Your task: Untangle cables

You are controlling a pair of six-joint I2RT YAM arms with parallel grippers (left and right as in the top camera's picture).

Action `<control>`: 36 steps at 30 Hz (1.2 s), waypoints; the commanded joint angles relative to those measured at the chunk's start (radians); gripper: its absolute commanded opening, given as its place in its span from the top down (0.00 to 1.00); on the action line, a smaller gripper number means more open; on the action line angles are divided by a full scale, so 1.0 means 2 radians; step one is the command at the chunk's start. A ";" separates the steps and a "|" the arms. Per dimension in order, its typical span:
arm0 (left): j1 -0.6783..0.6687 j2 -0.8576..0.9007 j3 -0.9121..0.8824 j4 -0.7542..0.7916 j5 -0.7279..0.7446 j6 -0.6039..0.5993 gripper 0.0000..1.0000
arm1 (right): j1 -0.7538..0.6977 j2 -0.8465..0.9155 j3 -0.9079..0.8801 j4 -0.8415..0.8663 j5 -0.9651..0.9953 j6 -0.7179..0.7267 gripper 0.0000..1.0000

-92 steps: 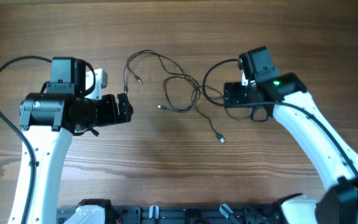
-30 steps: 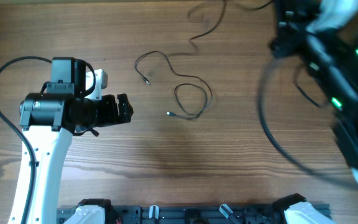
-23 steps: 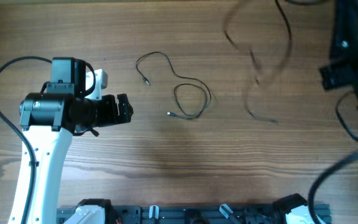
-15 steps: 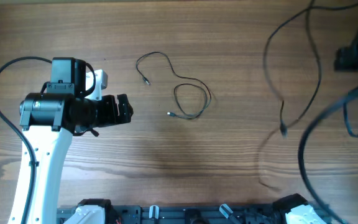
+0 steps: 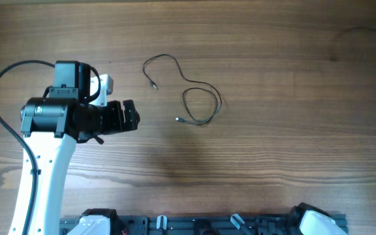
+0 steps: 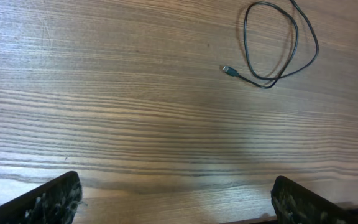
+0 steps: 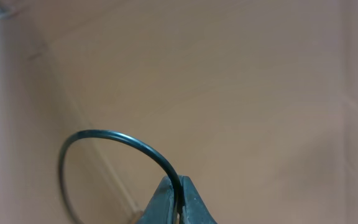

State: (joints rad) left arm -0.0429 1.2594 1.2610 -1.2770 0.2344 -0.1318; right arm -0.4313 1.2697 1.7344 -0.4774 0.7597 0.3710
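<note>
Now only one cable (image 5: 220, 101) is left on the tabletop (image 5: 273, 163). It lies as a loose loop with both plug ends free, ahead of the left jaws and well apart from them, off to the right in the left wrist view. The other cable (image 7: 114, 133) has been pulled away from it. About three seconds ago both were crossed together between the two sets of jaws, and since then this one has been carried out of the overhead view. It is pinched in the shut right jaws, arching up and away to their left against a pale, blurred background. The left jaws are held wide with nothing between them, unchanged throughout. The two cables are thus judged separated. What appears to be left is setting the lifted one down clear of the first.
</note>
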 commanded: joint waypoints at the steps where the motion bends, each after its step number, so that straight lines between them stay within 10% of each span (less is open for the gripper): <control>1: 0.003 -0.003 -0.019 0.007 0.012 0.010 0.00 | -0.064 0.042 0.001 -0.015 -0.033 0.117 0.96; 8: 0.003 -0.003 -0.027 0.012 0.019 0.010 0.00 | -0.184 0.179 -0.004 -0.136 -0.123 0.172 0.96; 13: 0.003 -0.003 -0.027 0.012 0.019 0.010 0.00 | -0.281 0.312 -0.004 -0.152 -0.473 0.086 0.96; 14: 0.003 -0.003 -0.027 0.012 0.019 0.010 0.00 | -0.292 0.333 -0.004 -0.169 -0.493 0.090 0.87; 15: 0.003 -0.003 -0.027 0.012 0.019 0.010 0.00 | -0.299 0.352 -0.004 -0.186 -0.497 0.091 0.34; 16: 0.003 -0.003 -0.027 0.012 0.019 0.010 0.00 | -0.303 0.365 -0.004 -0.198 -0.488 0.091 0.00; 24: 0.003 -0.003 -0.027 0.012 0.019 0.010 0.00 | -0.303 0.389 -0.004 -0.259 -0.505 0.241 0.00; 28: 0.003 -0.003 -0.027 0.014 0.019 0.010 0.00 | -0.271 0.389 -0.004 -0.223 -0.681 0.096 0.00; 36: 0.003 -0.003 -0.027 0.021 0.019 0.012 0.00 | -0.045 0.389 -0.004 -0.228 -0.719 -0.195 0.00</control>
State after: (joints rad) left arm -0.0429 1.2594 1.2163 -1.2407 0.2604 -0.1318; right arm -0.6899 2.0487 1.7214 -0.9272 -0.6167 0.2539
